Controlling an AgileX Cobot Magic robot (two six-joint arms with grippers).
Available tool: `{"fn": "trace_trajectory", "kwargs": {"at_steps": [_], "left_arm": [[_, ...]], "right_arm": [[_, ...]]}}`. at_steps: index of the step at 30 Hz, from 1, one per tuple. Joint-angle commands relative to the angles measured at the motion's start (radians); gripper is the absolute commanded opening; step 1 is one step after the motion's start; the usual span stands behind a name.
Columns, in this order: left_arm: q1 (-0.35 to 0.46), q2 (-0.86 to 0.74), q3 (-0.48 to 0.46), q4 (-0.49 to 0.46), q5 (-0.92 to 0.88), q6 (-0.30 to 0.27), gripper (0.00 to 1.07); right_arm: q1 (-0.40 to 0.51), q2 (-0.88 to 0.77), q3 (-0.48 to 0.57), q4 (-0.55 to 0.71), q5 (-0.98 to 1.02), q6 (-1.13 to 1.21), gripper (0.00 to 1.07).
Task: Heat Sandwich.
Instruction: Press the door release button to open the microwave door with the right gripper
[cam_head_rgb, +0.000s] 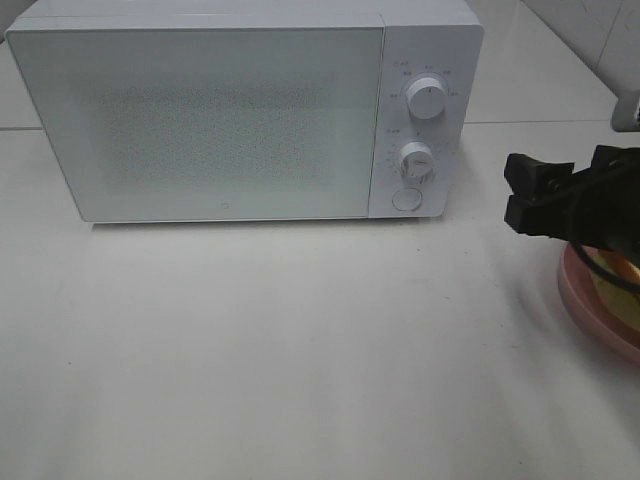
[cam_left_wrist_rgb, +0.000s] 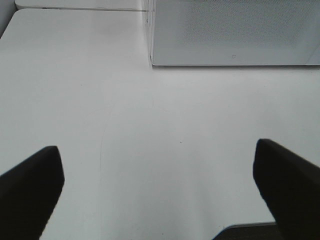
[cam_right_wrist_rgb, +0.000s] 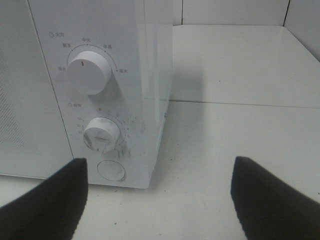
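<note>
White tabletop (cam_head_rgb: 300, 350) all around, pale tiled wall beyond its far edge. Jaws of the right pincer (cam_head_rgb: 518, 190) spread wide; holds nothing. Black fingers (cam_right_wrist_rgb: 50, 205) well apart, bare table between them. Just ahead of the tips: control panel of a white microwave (cam_head_rgb: 200, 110), door shut. On that panel, upper dial (cam_right_wrist_rgb: 89, 72) on top, lower dial (cam_right_wrist_rgb: 101, 135) beneath, round button (cam_right_wrist_rgb: 111, 170) at the bottom, all facing the open jaws. Behind the tips, under the arm's black body: round pink plate (cam_head_rgb: 590, 305), partly cut off at the frame edge. On that plate, behind and below the pincer: the sandwich (cam_head_rgb: 612, 268), only a sliver of pale yellow and tan showing past the arm, clear of the fingertips. Jaws of the left pincer (cam_left_wrist_rgb: 160, 195) equally wide, empty. Hovers over bare table. Ahead of it, well apart: lower front edge and one corner of the microwave.
</note>
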Motion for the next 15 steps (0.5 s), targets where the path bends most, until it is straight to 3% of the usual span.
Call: {"fn": "trace_trajectory", "kwargs": {"at_steps": [1, 7, 15], "left_arm": [[0.001, -0.016, 0.004, 0.000, -0.009, -0.006, 0.98], [0.001, -0.016, 0.004, 0.000, -0.009, -0.006, 0.98], [0.001, -0.016, 0.004, 0.000, -0.009, -0.006, 0.98]], "right_arm": [[0.086, 0.060, -0.001, 0.121, -0.117, -0.062, 0.76], [0.250, 0.196, -0.014, 0.286, -0.257, -0.062, 0.76], [0.344, 0.297, -0.081, 0.420, -0.271, -0.071, 0.76]]}}
